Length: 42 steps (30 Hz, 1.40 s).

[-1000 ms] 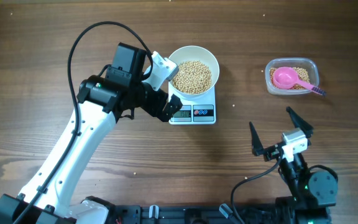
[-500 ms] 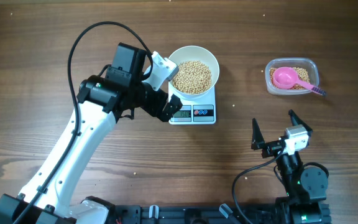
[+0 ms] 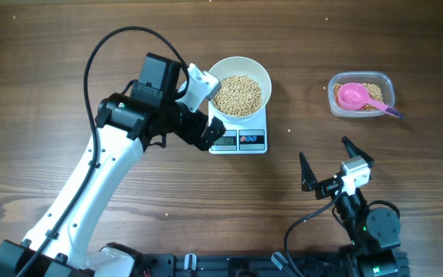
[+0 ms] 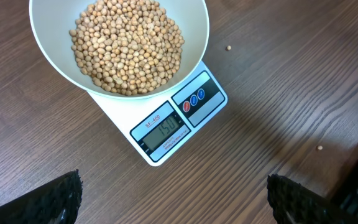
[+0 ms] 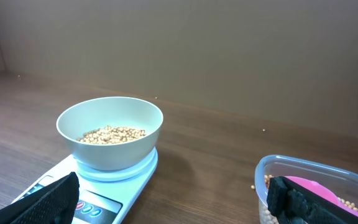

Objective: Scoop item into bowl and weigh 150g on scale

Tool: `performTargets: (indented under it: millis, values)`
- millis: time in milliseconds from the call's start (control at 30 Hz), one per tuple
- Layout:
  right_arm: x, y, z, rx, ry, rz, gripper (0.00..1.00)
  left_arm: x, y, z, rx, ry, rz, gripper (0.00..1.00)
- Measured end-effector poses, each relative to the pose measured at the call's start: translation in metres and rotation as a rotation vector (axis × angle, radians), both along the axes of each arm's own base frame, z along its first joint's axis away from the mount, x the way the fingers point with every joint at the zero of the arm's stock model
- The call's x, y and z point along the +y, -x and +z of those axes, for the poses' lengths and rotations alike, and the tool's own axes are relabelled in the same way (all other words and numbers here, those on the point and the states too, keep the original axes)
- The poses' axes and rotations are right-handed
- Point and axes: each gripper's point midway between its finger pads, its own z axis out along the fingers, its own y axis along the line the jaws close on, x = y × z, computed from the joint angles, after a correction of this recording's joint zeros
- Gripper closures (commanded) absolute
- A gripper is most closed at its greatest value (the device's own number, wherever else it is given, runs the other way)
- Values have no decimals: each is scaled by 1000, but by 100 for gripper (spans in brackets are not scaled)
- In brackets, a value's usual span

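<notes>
Beans lie in the white bowl on the scale — its display reads 150; the left hand hangs just beside them, fingers spread wide. The right hand, also spread and empty, sits near the front edge of the worktop, apart from the tub holding a pink scoop.

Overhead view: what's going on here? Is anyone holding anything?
Weighing looks done. The white bowl of beans sits on the scale, whose display appears to read 150. The left gripper hovers open beside the bowl and scale, holding nothing. The right gripper is open and empty, close to its own base. The pink scoop lies in the clear tub with leftover beans.
</notes>
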Motion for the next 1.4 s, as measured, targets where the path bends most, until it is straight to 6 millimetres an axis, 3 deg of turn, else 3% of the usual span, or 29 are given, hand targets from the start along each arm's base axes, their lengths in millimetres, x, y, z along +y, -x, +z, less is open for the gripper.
performTargets:
  millis: [533, 600, 667, 833, 933, 1067, 1200, 1400]
  values:
    - [0, 0, 0, 0, 0, 0, 0, 1, 2, -1, 8, -3, 0, 0]
    - [0, 0, 0, 0, 0, 0, 0, -1, -6, 3, -26, 8, 5, 0]
    - [0, 0, 0, 0, 0, 0, 0, 3, -25, 14, -90, 23, 89, 0]
    - [0, 0, 0, 0, 0, 0, 0, 59, -57, 66, -245, 132, 443, 0]
    - [0, 0, 0, 0, 0, 0, 0, 99, -54, 78, -371, 207, 592, 0]
    - [0, 0, 0, -2, -1, 0, 0, 141, -27, 59, -456, 272, 739, 0]
    - [0, 0, 0, -1, -3, 0, 0, 189, 19, 40, -549, 359, 942, 0]
    - [0, 0, 1, -1, -3, 0, 0, 217, 61, 8, -665, 450, 1093, 0]
